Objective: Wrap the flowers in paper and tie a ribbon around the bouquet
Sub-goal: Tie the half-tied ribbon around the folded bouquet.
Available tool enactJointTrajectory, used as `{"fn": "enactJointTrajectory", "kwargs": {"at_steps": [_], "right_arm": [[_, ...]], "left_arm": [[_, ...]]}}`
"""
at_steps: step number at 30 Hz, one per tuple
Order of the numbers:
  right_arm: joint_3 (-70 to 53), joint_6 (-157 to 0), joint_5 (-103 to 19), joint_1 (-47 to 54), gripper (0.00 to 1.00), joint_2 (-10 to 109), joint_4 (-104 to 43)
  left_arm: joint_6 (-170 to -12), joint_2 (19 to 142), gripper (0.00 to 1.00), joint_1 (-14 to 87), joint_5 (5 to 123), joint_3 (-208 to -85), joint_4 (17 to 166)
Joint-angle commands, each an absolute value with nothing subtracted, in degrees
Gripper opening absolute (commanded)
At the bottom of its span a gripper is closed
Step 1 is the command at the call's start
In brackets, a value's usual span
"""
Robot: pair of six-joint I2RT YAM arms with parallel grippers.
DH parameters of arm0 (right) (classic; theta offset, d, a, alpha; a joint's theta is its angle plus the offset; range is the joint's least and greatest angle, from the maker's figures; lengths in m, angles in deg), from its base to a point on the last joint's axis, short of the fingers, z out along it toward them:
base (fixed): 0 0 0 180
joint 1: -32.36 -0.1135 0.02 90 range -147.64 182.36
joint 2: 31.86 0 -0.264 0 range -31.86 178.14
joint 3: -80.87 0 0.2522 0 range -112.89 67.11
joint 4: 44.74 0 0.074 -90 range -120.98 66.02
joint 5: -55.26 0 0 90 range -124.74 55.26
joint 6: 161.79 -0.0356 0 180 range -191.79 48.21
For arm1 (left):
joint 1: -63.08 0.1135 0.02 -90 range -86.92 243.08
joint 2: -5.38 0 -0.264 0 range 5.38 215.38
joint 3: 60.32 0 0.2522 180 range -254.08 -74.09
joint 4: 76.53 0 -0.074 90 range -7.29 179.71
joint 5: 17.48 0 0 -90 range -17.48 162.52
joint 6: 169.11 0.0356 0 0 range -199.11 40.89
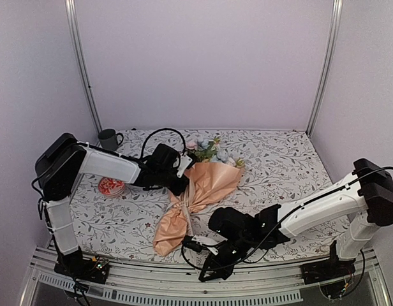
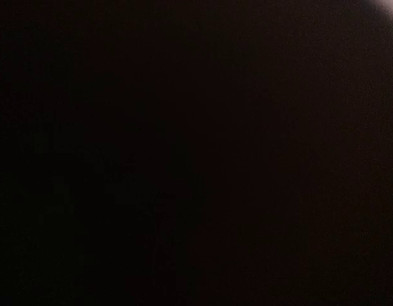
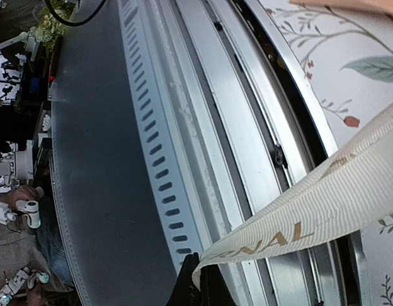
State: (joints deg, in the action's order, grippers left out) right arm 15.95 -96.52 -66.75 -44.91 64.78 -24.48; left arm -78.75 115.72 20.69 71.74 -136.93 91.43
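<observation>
The bouquet lies slantwise in the middle of the table. Its flowers (image 1: 212, 150) point to the far side, and the peach paper (image 1: 206, 185) is pinched at the waist by the cream ribbon (image 1: 185, 207). My left gripper (image 1: 184, 171) presses against the paper's upper left edge, shut on a white ribbon end. The left wrist view is entirely dark. My right gripper (image 1: 206, 274) hangs past the table's front edge. In the right wrist view this gripper (image 3: 200, 280) is shut on the tip of the ribbon (image 3: 324, 204), which stretches taut back toward the table.
A dark mug (image 1: 109, 138) stands at the back left. A red-and-white dish (image 1: 111, 186) sits under the left arm. The metal frame rail (image 1: 152, 284) runs along the front edge, shown close as slotted rail (image 3: 158, 146) below the right gripper. White walls close in both sides.
</observation>
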Motion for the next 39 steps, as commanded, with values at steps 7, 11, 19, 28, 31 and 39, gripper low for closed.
{"fn": "enactJointTrajectory", "kwargs": {"at_steps": [7, 11, 19, 28, 31, 39], "right_arm": [[21.8, -101.7, -68.9, -46.0, 0.0, 69.3, -32.1], [23.3, -102.2, -69.3, -46.0, 0.0, 69.7, -33.0], [26.5, -104.3, -69.8, -46.0, 0.0, 69.0, -35.4], [25.6, -104.1, -68.3, -46.0, 0.0, 68.4, -34.1], [24.3, -103.5, -64.7, -45.0, 0.02, 66.9, -31.8], [22.5, -100.1, -63.1, -36.2, 0.42, 57.3, -27.0]], "left_arm": [[-83.7, 122.0, 0.0, 24.8, 73.0, -139.6, 91.5], [-86.4, 122.6, 0.0, 25.6, 74.9, -139.8, 90.5], [-87.1, 123.1, 0.0, 26.5, 76.1, -139.2, 90.9], [-86.8, 121.5, 0.0, 26.6, 74.4, -138.3, 91.3], [-86.7, 117.4, 0.0, 26.2, 73.3, -135.9, 92.4], [-87.7, 101.6, 0.0, 22.5, 72.4, -124.9, 93.3]]}}
